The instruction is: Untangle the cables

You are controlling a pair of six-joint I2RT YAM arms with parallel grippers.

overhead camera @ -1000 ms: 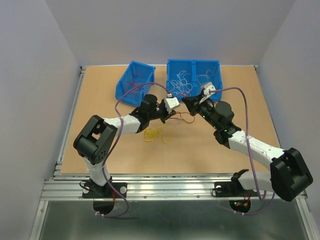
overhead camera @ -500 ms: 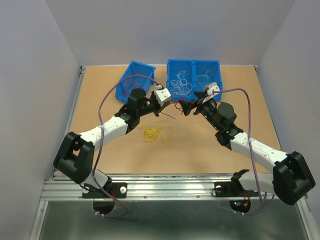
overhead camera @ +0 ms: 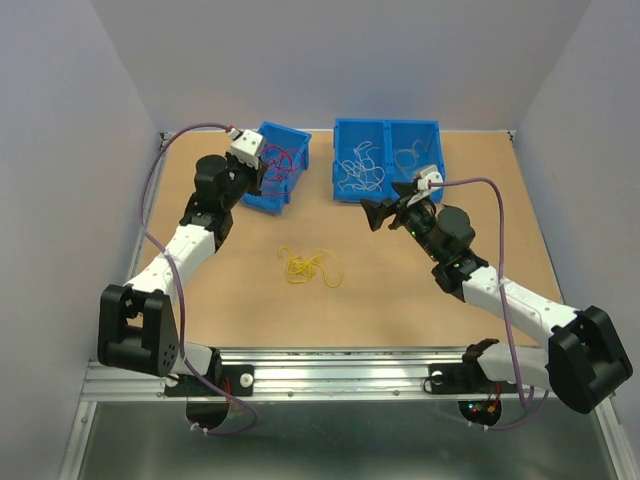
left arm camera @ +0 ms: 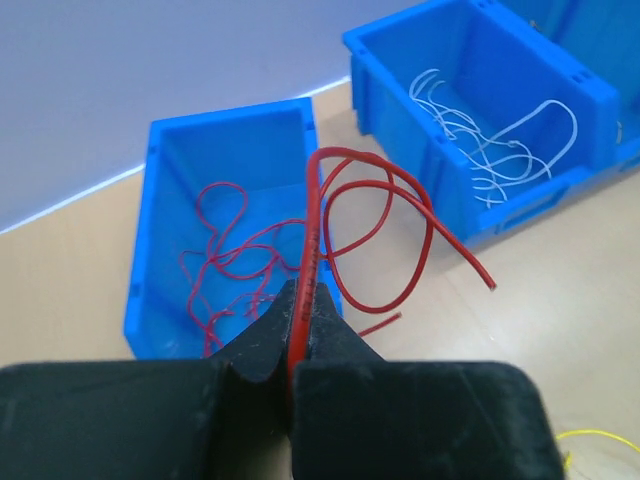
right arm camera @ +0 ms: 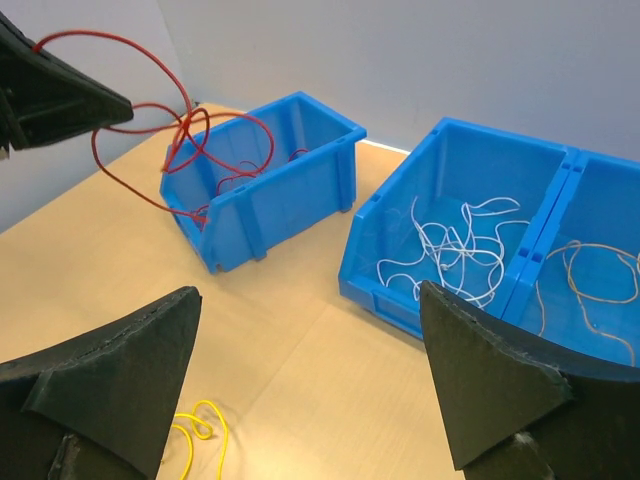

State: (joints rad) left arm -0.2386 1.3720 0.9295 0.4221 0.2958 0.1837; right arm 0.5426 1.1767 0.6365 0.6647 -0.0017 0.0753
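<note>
Left wrist view: your left pincer [left arm camera: 300, 335] pinches a red cable [left arm camera: 372, 190] at the rim of the red-wire bin [left arm camera: 165, 200]; carry it well inside before releasing. Meanwhile your right pincer [right arm camera: 308, 300] hangs spread; yellow cables [overhead camera: 312, 267] lie on the worktop [overhead camera: 230, 300].

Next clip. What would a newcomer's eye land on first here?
The left gripper pinches a looping red cable at the left blue bin, which holds more red wires. The right gripper hangs wide open and empty before the double bin of white cables, while a yellow tangle lies on the table.
</note>
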